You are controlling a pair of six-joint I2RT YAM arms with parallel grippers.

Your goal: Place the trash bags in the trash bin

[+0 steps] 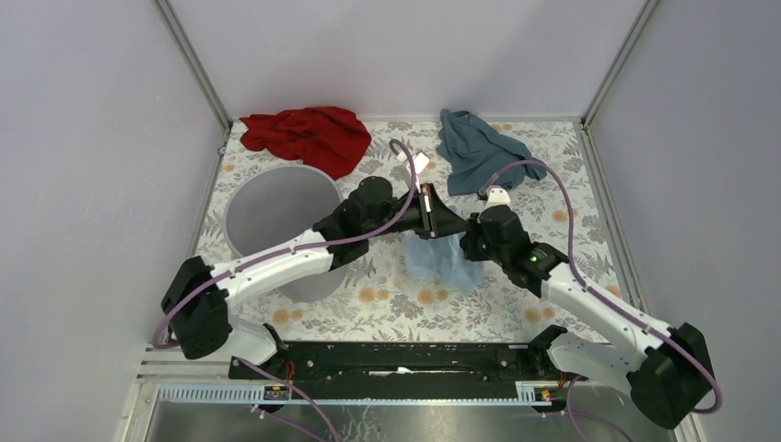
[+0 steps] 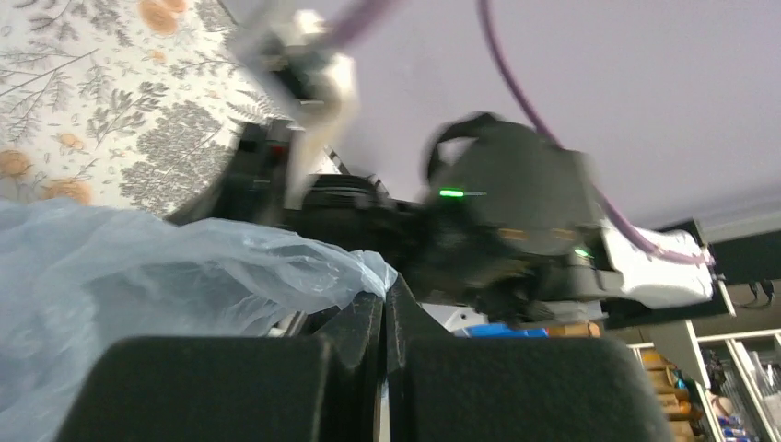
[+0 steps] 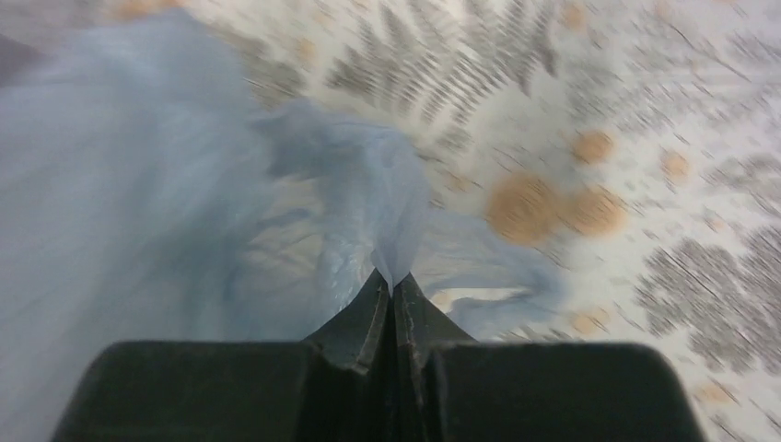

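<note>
Left gripper (image 2: 384, 299) closed tight on bag (image 1: 440, 261) edge, right gripper (image 3: 394, 293) pinching another fold, bag mid-worktop beneath both, bin (image 1: 253, 207) toward left edge, apart from bag

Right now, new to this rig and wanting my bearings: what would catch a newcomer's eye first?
The two arms meet mid-table, left end effector and right end effector both shut on a thin translucent pale blue plastic film bag bunched below them. Left of it stands a round light grey plastic bin; a crumpled red cloth and a teal-blue cloth lie at the back.
</note>
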